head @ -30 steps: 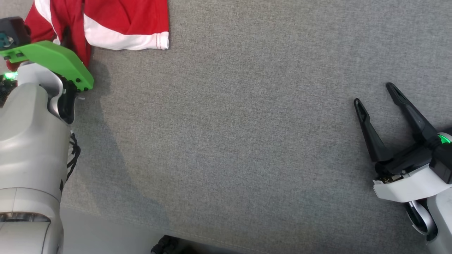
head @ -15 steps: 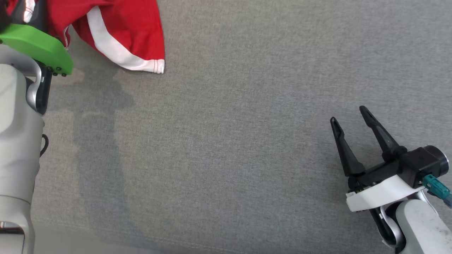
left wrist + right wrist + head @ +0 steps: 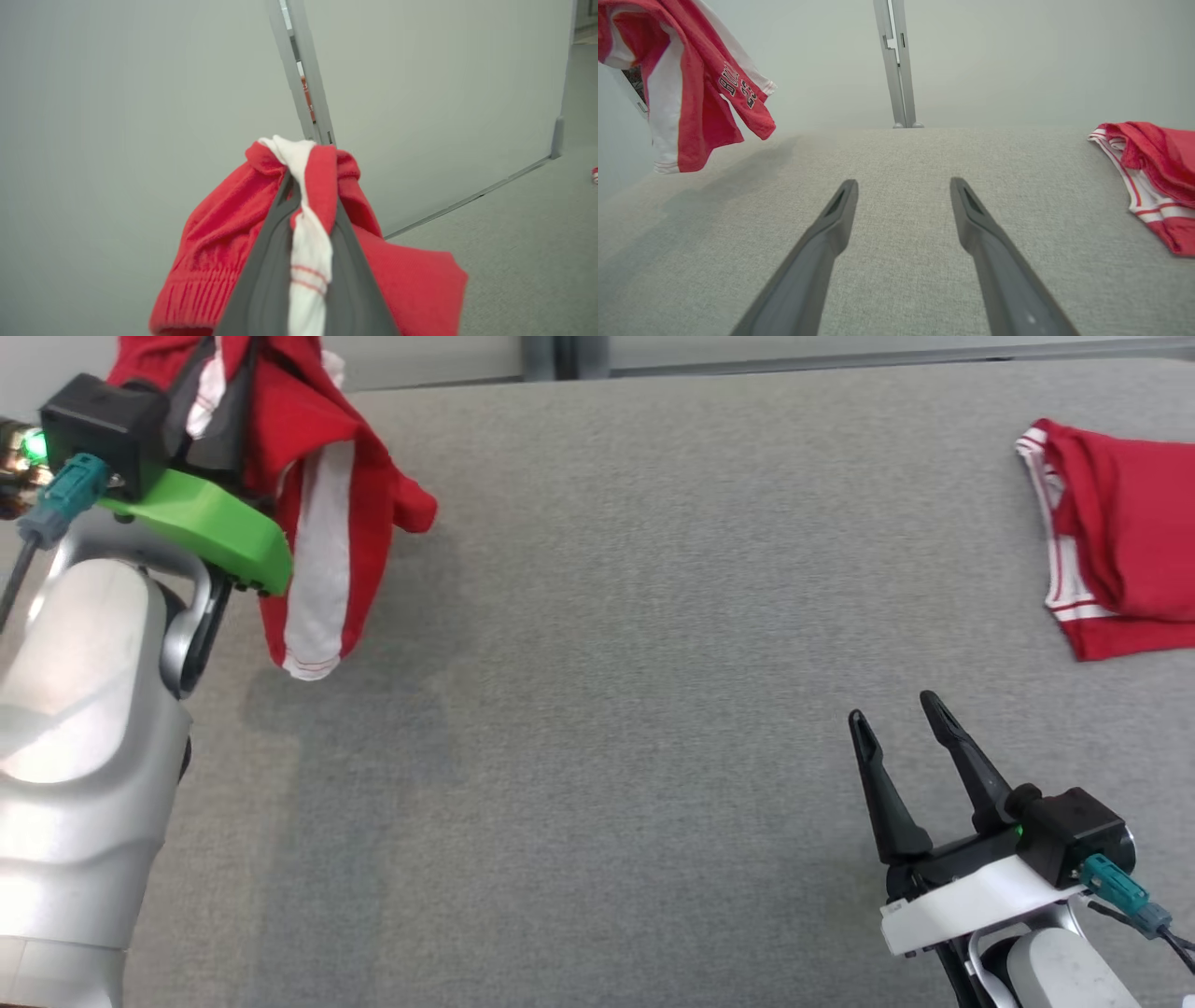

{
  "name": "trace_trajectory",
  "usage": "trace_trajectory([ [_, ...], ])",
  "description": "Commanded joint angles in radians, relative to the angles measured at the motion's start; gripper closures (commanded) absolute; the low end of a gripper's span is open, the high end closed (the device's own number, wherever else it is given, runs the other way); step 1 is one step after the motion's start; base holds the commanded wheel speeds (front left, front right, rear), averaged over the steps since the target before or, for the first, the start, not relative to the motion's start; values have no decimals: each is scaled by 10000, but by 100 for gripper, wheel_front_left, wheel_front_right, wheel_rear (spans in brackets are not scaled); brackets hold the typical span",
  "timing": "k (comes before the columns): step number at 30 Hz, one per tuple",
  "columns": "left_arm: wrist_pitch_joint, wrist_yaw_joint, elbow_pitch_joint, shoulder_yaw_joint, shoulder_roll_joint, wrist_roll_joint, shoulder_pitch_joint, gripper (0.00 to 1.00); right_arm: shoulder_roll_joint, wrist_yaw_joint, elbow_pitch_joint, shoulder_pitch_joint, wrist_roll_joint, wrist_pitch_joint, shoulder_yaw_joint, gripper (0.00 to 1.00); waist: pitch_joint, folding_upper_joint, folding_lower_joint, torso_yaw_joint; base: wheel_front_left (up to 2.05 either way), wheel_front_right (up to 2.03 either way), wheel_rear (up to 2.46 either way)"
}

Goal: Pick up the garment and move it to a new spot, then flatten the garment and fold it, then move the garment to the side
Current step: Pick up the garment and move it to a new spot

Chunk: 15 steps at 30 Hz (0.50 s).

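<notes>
Garment (image 3: 308, 523) first: a second earlier it had lain spread on the grey table (image 3: 653, 644) beyond my left wrist. At this moment it hung clear above the table's far left corner, throwing a shadow on the cloth beneath. My left gripper (image 3: 310, 186) had pinched fully closed on a bunched fold of red and white fabric, which bulged out past the fingertips. I judged the pick-up done and the carry to a new place on the table next, with flattening and folding not yet begun.

It hung as a crumpled column, its long axis roughly vertical. The gathered top was at my fingers, the white-striped hem pointed down at the table, and a lettered flap dangled toward the table's middle. My right gripper (image 3: 890, 705) stood spread wide and empty over the table's near right part. A second red garment (image 3: 1120, 523) lay at the table's right edge.
</notes>
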Motion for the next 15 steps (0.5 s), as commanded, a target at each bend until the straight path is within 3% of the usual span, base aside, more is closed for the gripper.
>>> trace_trajectory([
  [1,181,-12,-374,-89,-7,-78,230,100,72,-17,44,190,44,1,29,0,-1336,-1,0,-1670,0,0,0],
  [9,1072,105,-2310,-699,-327,-183,1042,100,222,-17,74,366,89,1,-16,0,-1434,-1,0,-2673,0,0,0],
  [15,1434,130,-2793,-1604,-701,-32,2087,100,287,-17,-88,231,60,1,-195,0,-822,-1,0,-2748,0,0,0],
])
